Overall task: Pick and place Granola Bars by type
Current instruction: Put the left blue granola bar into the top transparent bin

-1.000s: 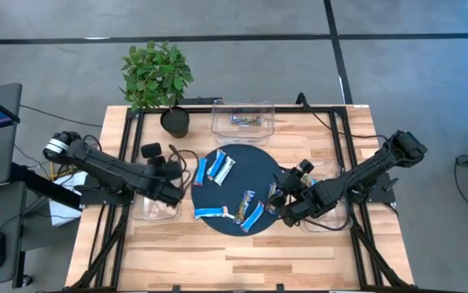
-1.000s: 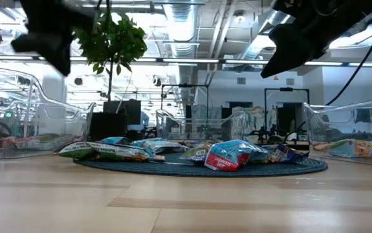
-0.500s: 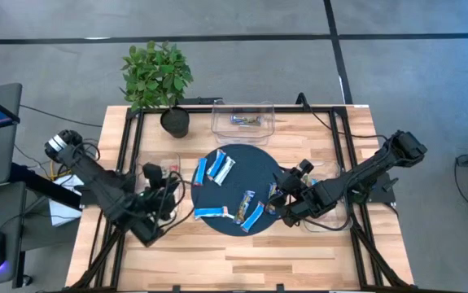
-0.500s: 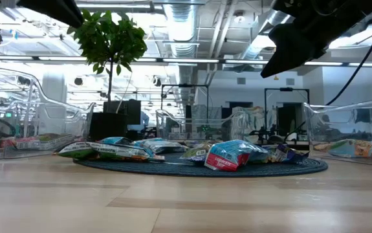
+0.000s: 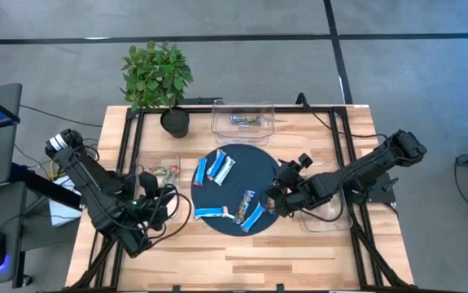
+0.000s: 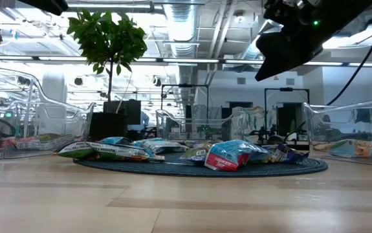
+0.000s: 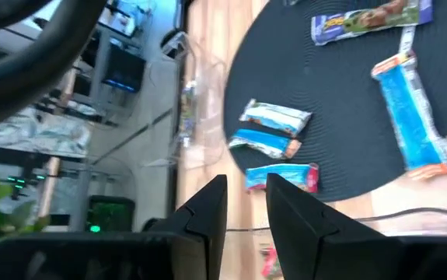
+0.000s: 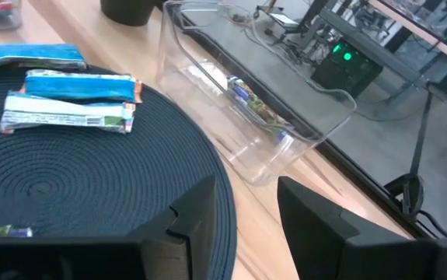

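Left arm: it has swung back from the mat toward the table's near-left edge; a second ago it reached over the left clear bin (image 5: pixel 162 172), which now lies uncovered with a multicoloured packet in it.
Left gripper (image 7: pixel 245 204): empty, its fingers (image 7: pixel 207 210) parted by a narrow gap, seen from its own wrist camera; the overhead picture does not show this.
Right arm: it has edged inward from the right, so its wrist now sits at the mat's right rim.
Right gripper (image 8: pixel 246 210): released, nothing between the fingers, hovering above the mat's edge.
Granola Bars (image 5: pixel 221 168): at least six lie on the round dark mat (image 5: pixel 254 163), three blue-and-white ones side by side toward the far-left part, three more near the front, none shifted since a second ago.
Rear bin (image 5: pixel 242 120): holds a dark-wrapped bar; the right wrist camera shows it lying along the bin's floor (image 8: pixel 248 103).
Right bin (image 6: pixel 357 147): only the table-level camera shows packets in it; from above the arm covers part of it.
Potted plant (image 5: pixel 157 75): at the far-left corner of the table (image 5: pixel 282 252).
Table-level view: the bars sit in a low heap on the mat, and the right arm hangs dark at upper right.
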`<state>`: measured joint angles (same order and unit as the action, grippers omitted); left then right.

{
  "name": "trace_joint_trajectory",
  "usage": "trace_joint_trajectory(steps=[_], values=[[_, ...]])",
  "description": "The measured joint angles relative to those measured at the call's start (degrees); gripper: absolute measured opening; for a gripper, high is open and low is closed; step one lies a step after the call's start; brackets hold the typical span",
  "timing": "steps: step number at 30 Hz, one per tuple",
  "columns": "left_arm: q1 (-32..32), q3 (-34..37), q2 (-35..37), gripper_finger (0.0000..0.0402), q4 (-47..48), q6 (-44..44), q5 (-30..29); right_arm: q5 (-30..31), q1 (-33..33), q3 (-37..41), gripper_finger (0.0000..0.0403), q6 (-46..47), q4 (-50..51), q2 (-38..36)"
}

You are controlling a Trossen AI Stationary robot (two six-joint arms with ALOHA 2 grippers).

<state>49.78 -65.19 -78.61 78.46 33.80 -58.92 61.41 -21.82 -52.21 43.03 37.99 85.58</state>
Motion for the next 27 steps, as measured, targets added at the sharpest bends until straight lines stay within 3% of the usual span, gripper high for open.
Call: trace_joint_trajectory(steps=[5,13,22,27], values=[[0.0,0.0,0.0,0.0087,-1.2,-0.1,2.9,0.0,0.5,0.0,0.0134,-0.2,-0.1,0.0],[-0.3,0.0,0.0,0.0087,-2.7,0.0,-1.7,-0.1,-2.2,0.0,0.0134,-2.6,-1.4,0.0],[-2.7,0.0,0.0,0.0087,-3.8,6.8,-0.5,-0.9,-2.8,0.0,0.0134,-19.9,-15.2,0.0],[-1.3,0.7,0.0,0.0087,-5.7,10.8,-5.0,-10.9,-1.5,0.0,0.0134,-32.4,-25.2,0.0]])
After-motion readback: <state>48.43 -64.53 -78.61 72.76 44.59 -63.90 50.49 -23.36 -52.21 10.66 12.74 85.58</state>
